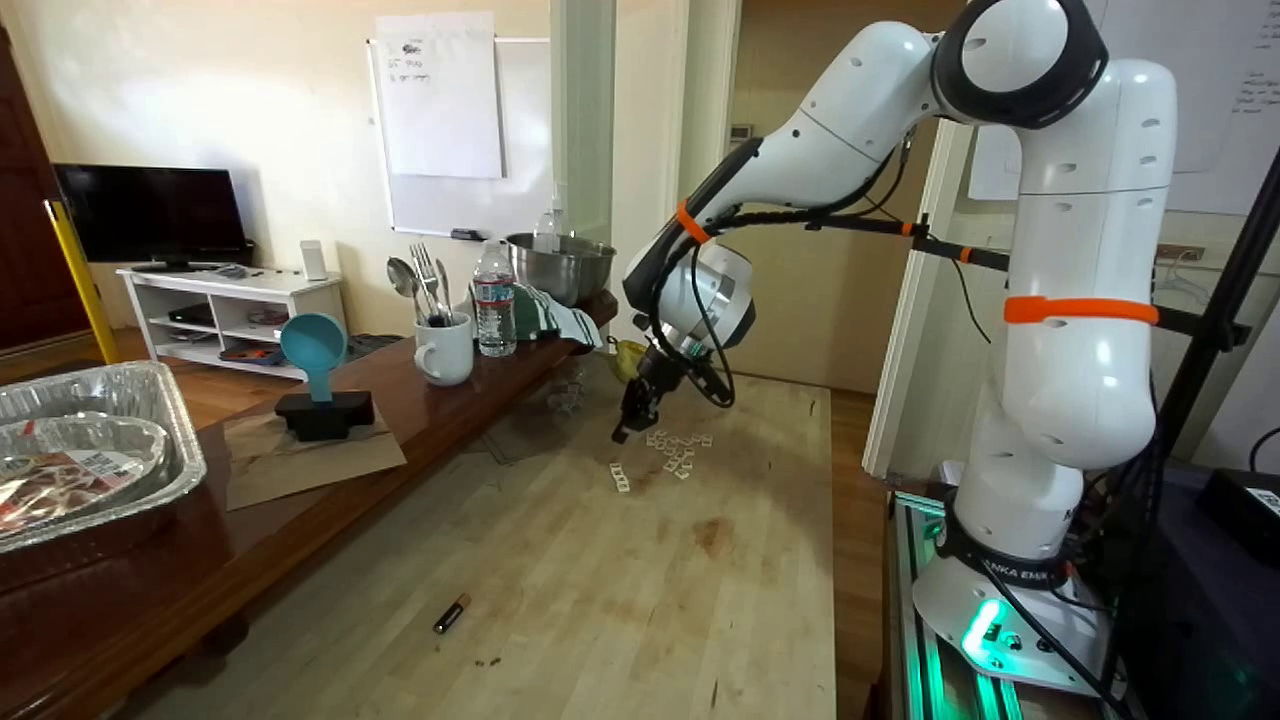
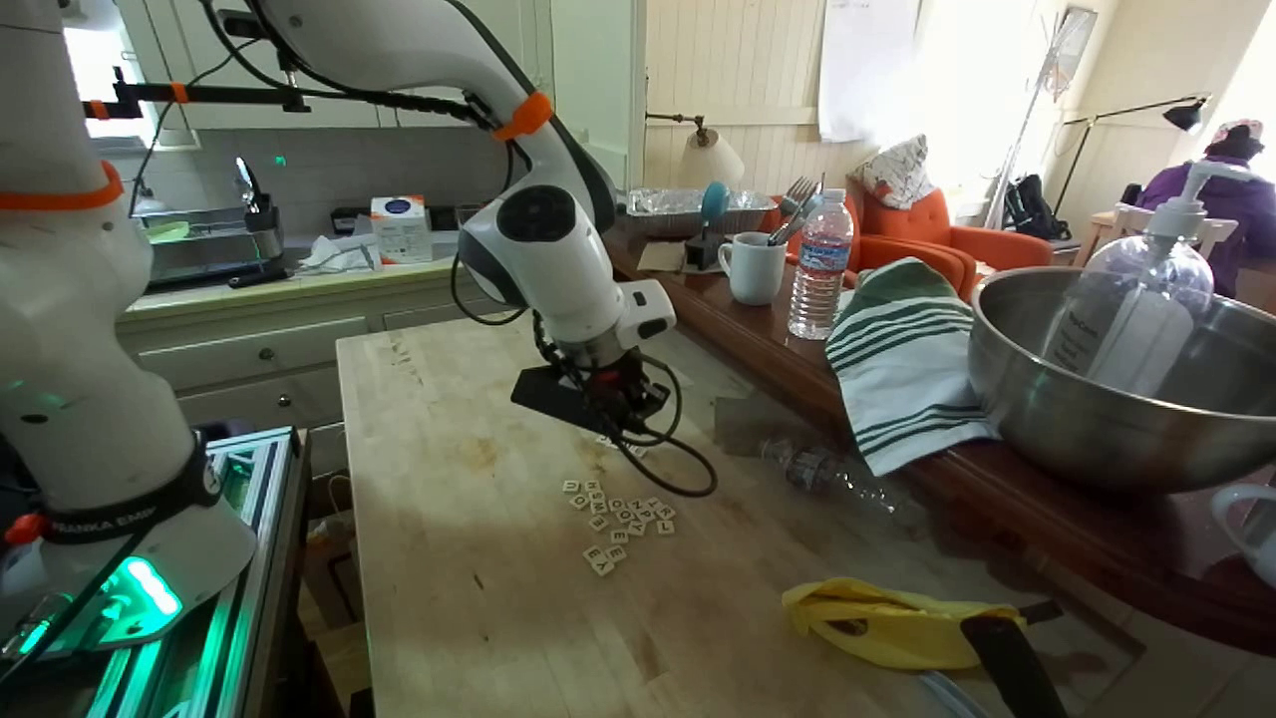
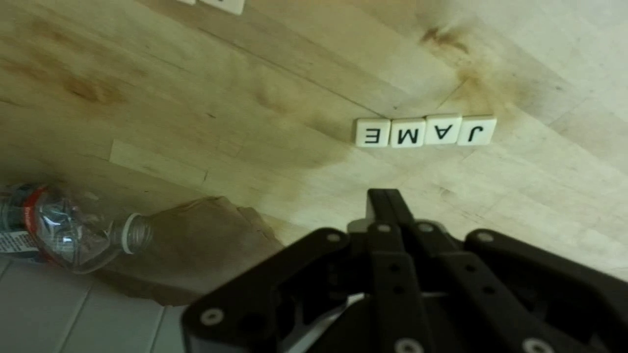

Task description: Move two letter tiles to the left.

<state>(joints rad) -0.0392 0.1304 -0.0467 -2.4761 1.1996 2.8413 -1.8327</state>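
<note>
"Where's the glare worst, would you say?"

"In an exterior view, toward one o'clock: the paper fades into white along its three o'clock edge. Near eight, the green light burns pale at its core."

"And from the wrist?"

"Duller. The table brightens toward two o'clock and dims toward nine. The gripper is dark and slightly soft, the tiles crisp."

"Crisp there; in an exterior view those tiles are too small and smeared to read."
</note>
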